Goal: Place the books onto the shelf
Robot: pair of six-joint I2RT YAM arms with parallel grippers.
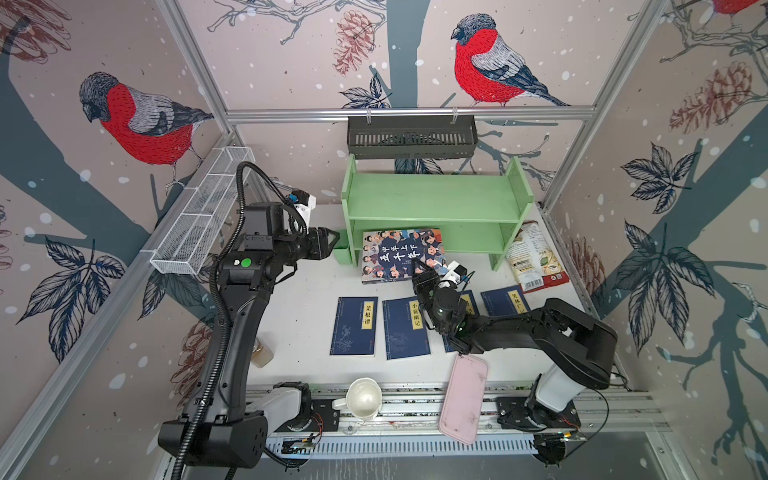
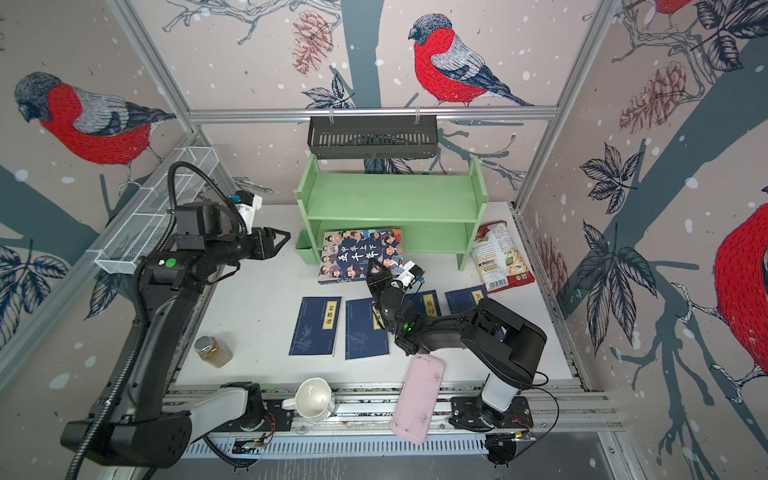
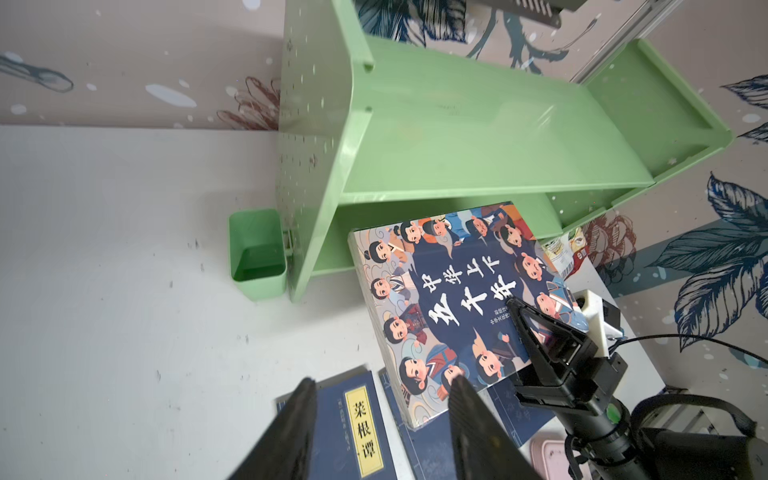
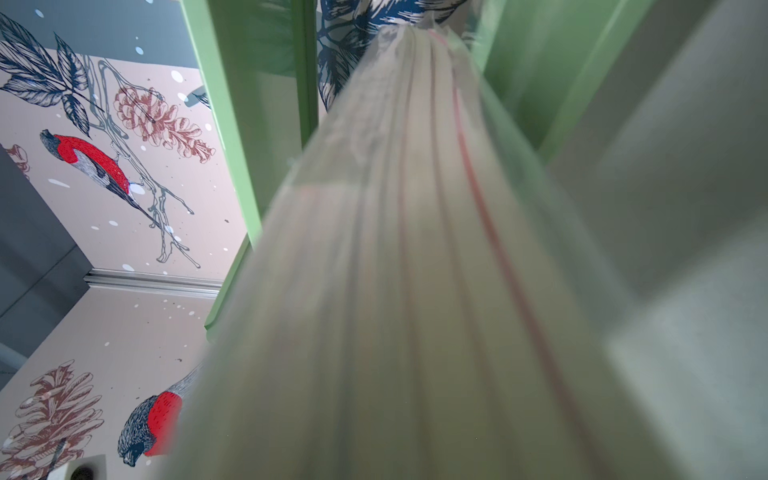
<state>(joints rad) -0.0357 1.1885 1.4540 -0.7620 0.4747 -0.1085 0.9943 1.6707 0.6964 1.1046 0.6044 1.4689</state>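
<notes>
Left wrist view shows right fingers (image 3: 517, 311) clamped on the cartoon book (image 3: 449, 299), at its corner; left fingers (image 3: 297, 436) open, well apart.

The white bench (image 1: 299, 316) is carrying the green shelf (image 1: 436, 195) along its back edge, a snack bag (image 1: 534, 259) lying just beside the shelf's right panel. Four navy books (image 1: 355, 326) are lying flat in a row mid-bench, a jar (image 2: 212, 351) is sitting front left, and a pink tray (image 1: 463, 395) is overhanging the front edge.
</notes>
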